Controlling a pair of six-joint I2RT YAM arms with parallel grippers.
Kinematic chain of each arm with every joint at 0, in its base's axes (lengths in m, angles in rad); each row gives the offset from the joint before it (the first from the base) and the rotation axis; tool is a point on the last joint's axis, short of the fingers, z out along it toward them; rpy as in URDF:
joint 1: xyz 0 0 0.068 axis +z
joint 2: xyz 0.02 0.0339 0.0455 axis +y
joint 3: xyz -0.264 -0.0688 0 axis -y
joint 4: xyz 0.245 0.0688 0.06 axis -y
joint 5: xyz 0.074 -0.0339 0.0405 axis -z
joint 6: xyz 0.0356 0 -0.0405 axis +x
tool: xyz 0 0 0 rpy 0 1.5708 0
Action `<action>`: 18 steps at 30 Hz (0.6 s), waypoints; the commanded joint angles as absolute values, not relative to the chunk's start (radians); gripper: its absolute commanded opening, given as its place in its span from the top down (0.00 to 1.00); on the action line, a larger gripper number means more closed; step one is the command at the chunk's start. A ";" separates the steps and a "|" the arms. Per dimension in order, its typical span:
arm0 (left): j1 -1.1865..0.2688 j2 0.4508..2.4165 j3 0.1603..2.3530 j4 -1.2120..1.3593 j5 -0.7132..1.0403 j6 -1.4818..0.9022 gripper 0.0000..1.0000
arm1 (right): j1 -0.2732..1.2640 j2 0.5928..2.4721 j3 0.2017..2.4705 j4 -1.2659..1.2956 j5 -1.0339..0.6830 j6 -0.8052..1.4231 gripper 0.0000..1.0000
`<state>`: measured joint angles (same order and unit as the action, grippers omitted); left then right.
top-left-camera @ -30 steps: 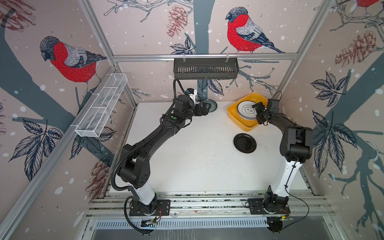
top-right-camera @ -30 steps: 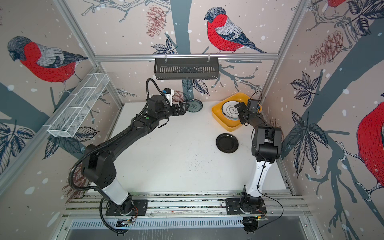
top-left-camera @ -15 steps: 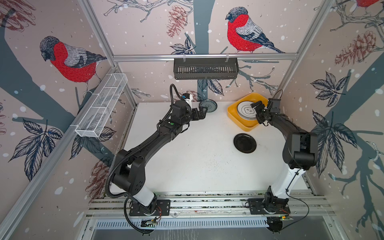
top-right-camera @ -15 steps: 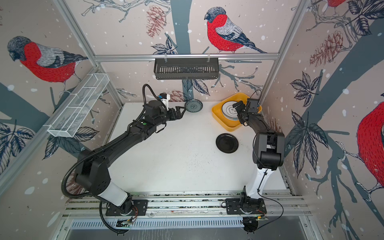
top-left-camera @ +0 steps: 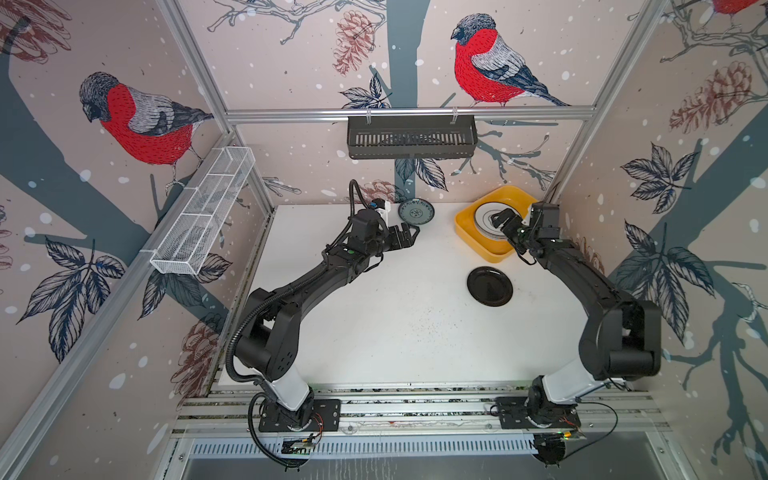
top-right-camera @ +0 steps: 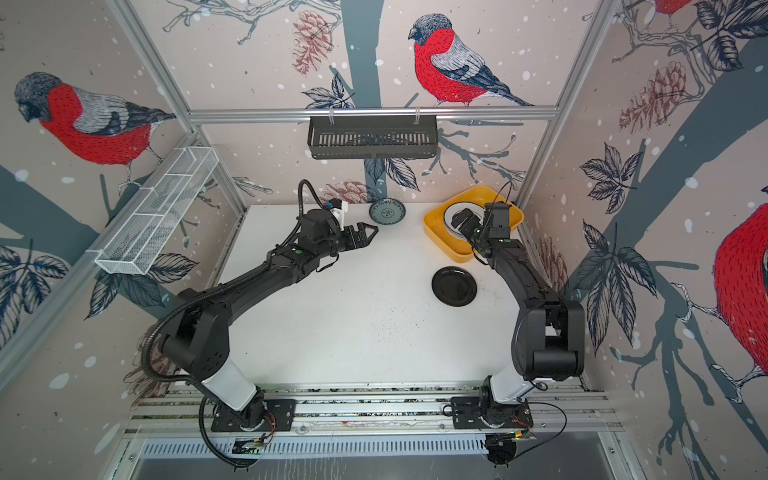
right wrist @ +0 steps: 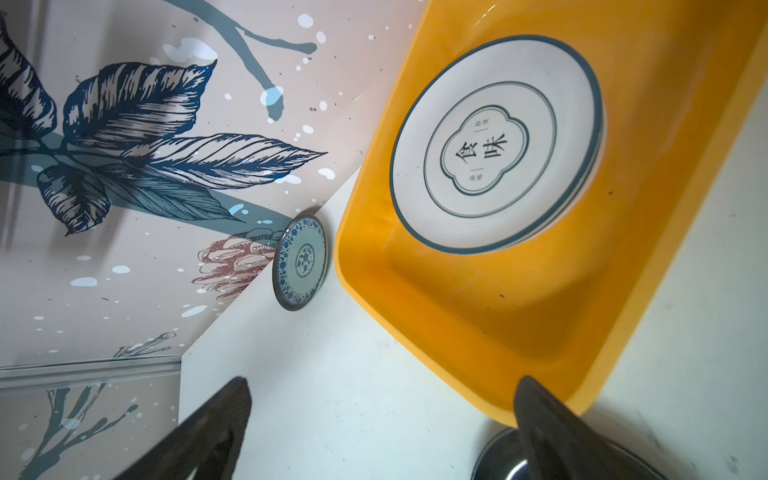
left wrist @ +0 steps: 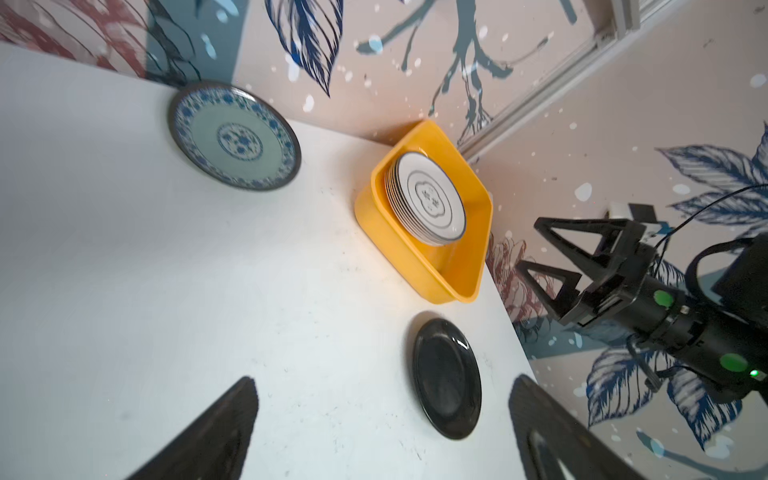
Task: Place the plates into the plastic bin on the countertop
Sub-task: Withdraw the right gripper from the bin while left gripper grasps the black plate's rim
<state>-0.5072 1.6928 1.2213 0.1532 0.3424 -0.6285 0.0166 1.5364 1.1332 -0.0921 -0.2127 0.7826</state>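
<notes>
Left claw (top-left-camera: 409, 237) is hanging wide open, empty, probably lining up for the black plate (top-left-camera: 416, 212) beside the plastic bin (top-left-camera: 484, 249); right claw (top-left-camera: 505, 222), likewise open and empty, is hovering over the bin's stack (left wrist: 432, 199).

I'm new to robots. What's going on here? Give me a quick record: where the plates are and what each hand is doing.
bin: yellow, far right corner of table
in bin: stack of plates, top one white, dark-rimmed
teal plate: on table by back wall
black plate: on table beside bin
left hand: open, empty, near teal plate
right hand: open, empty, over bin
</notes>
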 commanded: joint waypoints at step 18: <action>-0.742 2.219 1.617 -0.080 0.598 -0.509 0.23 | -0.159 0.990 0.765 -0.277 -0.106 0.706 0.01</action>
<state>-0.7372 2.1933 1.5856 -0.0353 0.5716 -0.5404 -0.1429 1.0218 0.7662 -0.2317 -0.1280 0.7326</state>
